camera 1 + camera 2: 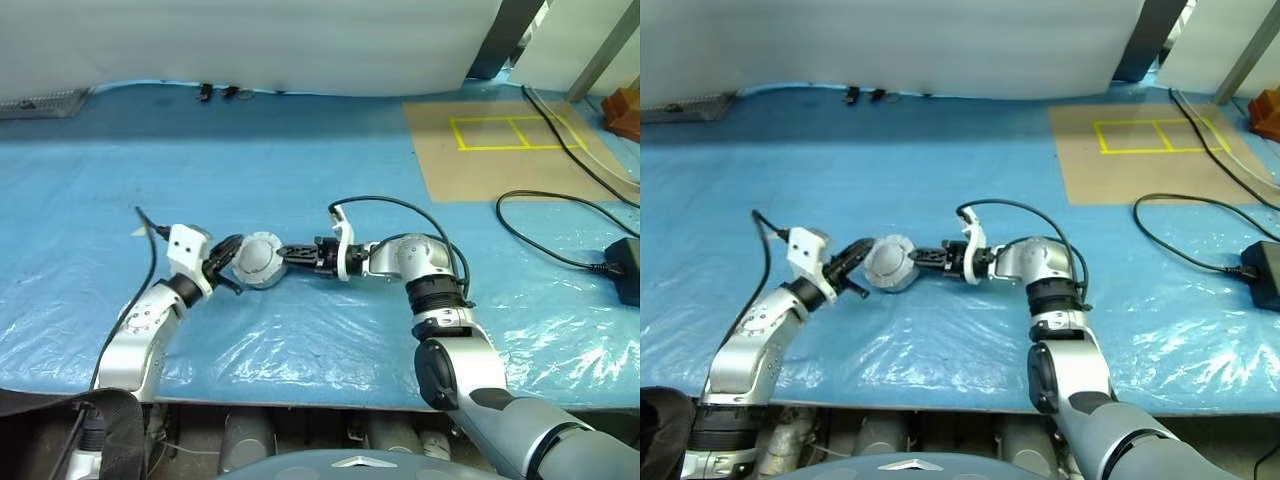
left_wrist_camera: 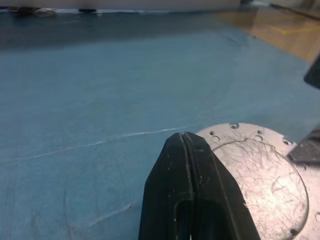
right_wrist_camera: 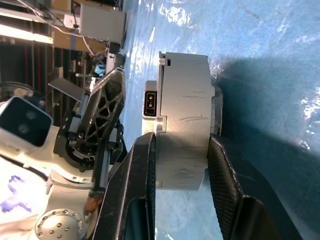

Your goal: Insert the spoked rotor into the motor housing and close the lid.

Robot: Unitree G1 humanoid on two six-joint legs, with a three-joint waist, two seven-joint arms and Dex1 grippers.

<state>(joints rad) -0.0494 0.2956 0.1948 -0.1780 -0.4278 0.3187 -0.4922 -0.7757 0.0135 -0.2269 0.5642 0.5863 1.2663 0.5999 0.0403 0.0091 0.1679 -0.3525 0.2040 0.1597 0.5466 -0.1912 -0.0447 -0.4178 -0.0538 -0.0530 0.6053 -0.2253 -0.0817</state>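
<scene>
The motor housing is a short silver cylinder held flat just above the blue sheet. My right gripper is shut on it, one finger on each flat side, and a small connector socket shows on its wall. Its round face is flat, scratched silver with small holes around the rim. My left gripper is shut and empty, with its tip beside the edge of that face; I cannot tell whether it touches. The spoked rotor is out of view.
A blue plastic sheet covers the table. At the back right lies a brown board with a yellow taped rectangle. Black cables and a black adapter lie at the right. Small black items sit at the far edge.
</scene>
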